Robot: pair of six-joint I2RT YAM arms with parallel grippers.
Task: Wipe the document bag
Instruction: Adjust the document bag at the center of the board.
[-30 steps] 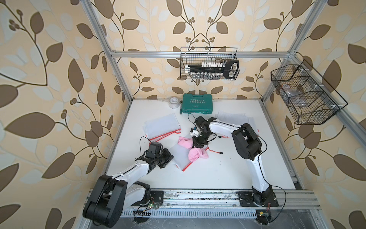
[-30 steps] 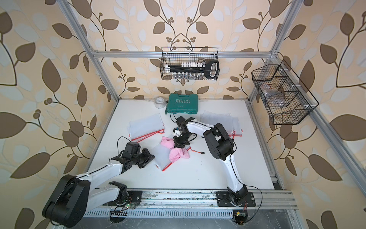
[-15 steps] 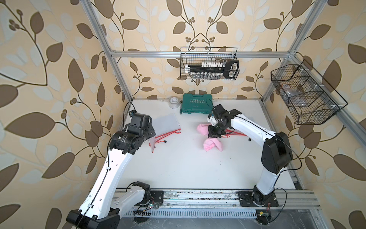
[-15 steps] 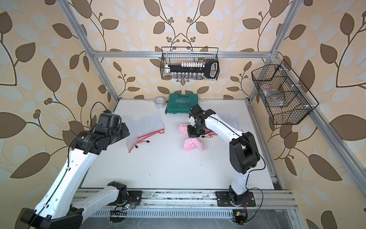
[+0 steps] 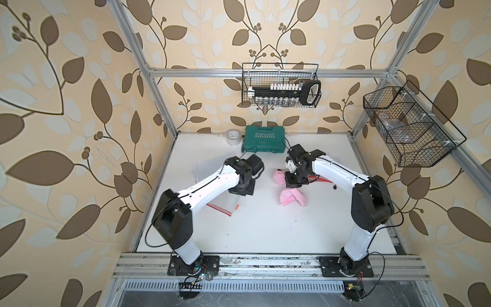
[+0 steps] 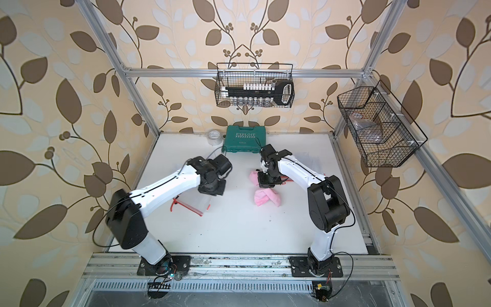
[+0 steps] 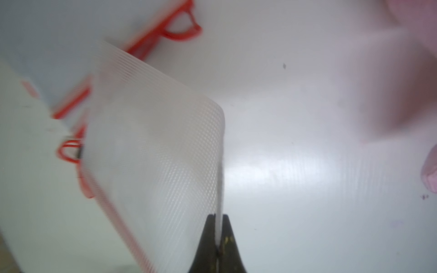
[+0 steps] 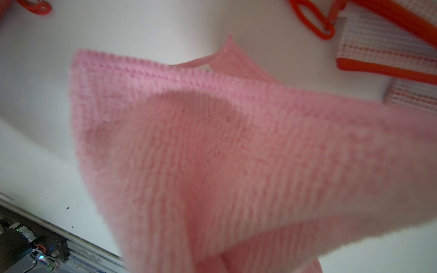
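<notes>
White table: document bag between left fingers

Top views: left gripper hidden under own wrist. Left wrist cam shows only its tip ends, rest cut by frame edge, pinched on document bag rim. Bag's red zip blurred. Right gripper fingers hidden: pink cloth fills right wrist cam. Wire basket contents too dim to ID.
</notes>
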